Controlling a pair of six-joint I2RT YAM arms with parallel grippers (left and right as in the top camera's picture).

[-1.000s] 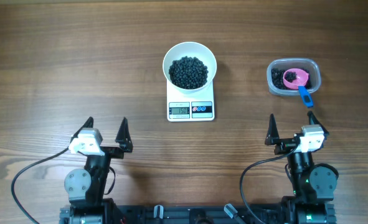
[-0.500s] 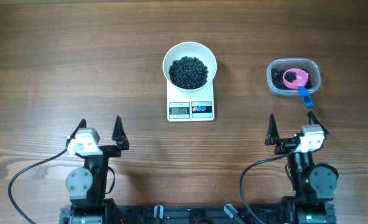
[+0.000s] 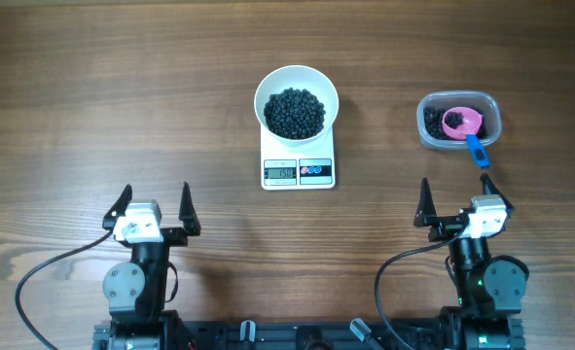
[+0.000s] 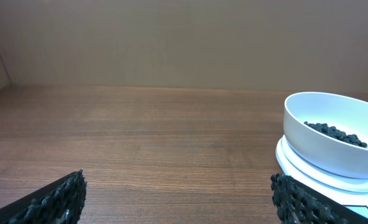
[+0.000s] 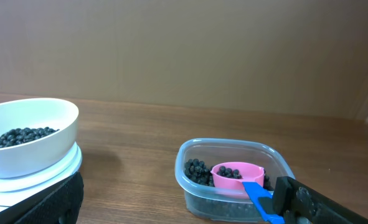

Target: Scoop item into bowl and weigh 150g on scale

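Left hand (image 3: pixel 156 192) wide, scale (image 3: pixel 289 158) digits illegible.

Overhead straight down, wrist views low, seemingly level, sharing bowl (image 4: pixel 320 149)

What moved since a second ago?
Only the left gripper moved: it swung a little to its left and squared up, open and empty. The right gripper, also open, the white bowl of black beads on the scale, and the clear tub with the pink scoop stayed put.
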